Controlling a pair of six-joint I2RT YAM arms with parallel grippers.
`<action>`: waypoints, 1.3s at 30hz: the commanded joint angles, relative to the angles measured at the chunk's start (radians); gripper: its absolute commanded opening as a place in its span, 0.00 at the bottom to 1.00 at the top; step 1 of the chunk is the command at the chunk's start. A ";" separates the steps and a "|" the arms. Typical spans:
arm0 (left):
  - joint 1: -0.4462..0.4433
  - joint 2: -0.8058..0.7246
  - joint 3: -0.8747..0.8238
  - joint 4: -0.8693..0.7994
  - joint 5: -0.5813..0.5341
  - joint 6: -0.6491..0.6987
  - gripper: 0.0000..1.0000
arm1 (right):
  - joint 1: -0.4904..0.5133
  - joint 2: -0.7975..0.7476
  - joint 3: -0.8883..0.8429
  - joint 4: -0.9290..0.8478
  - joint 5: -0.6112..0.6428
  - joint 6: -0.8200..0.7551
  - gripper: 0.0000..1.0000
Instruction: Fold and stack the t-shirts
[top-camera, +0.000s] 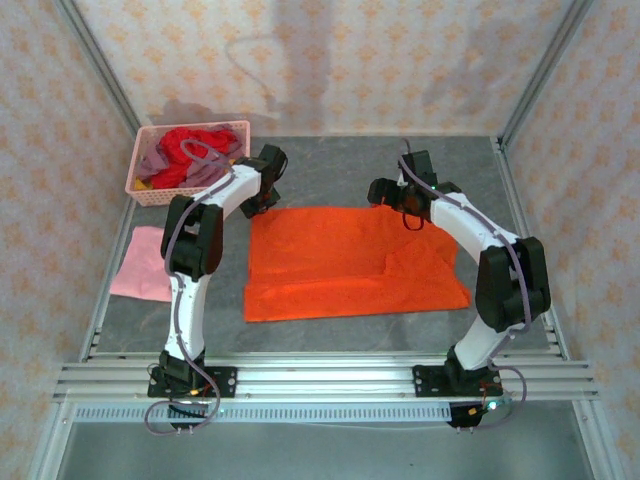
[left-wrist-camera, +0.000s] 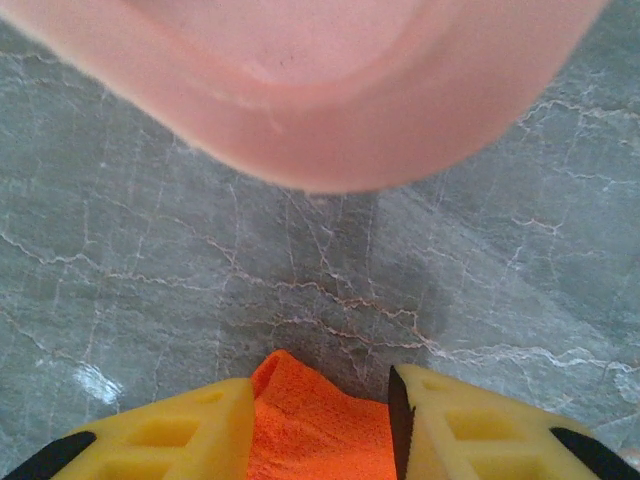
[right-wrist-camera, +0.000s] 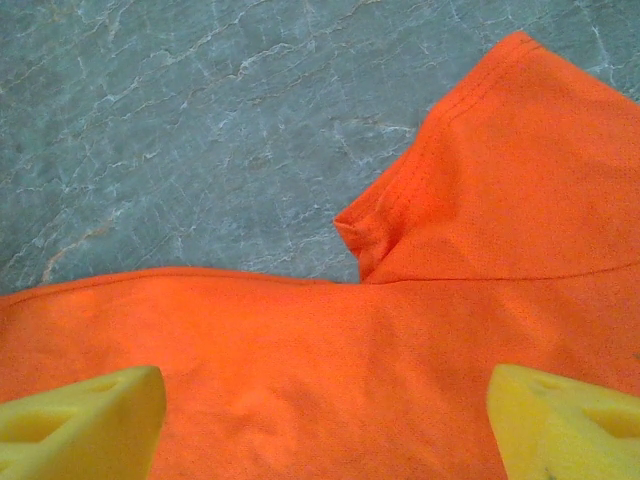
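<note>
A grey veined table (top-camera: 330, 165) sits inside walls (top-camera: 330, 60) papered with a pale orange pattern, with a metal rail (top-camera: 320, 378) along the near edge. The orange shirt (top-camera: 340, 265) lies spread flat mid-table. The left gripper (left-wrist-camera: 320, 400) stands at its far left corner, its jaws narrowed either side of a raised peak of cloth; I cannot tell if they pinch it. The right gripper (right-wrist-camera: 325, 400) is spread wide over the far right edge by the sleeve. A pink shirt (top-camera: 140, 265) lies at the left, and a basket (top-camera: 140, 192) holds more.

From high up at the near side, my top camera looks down over the whole table (top-camera: 330, 165), while my two wrist cameras peer from very close at the far edge of the orange shirt (top-camera: 340, 260), which all three views share.
</note>
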 joint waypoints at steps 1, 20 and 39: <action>0.014 0.037 0.000 -0.018 0.001 -0.029 0.37 | -0.002 0.002 0.028 -0.027 0.030 -0.014 0.84; 0.023 0.014 -0.021 -0.008 0.037 -0.019 0.00 | -0.036 0.078 0.110 -0.040 0.130 -0.002 0.83; 0.023 -0.015 -0.045 -0.016 0.046 -0.014 0.00 | -0.133 0.621 0.679 -0.273 0.148 -0.167 0.56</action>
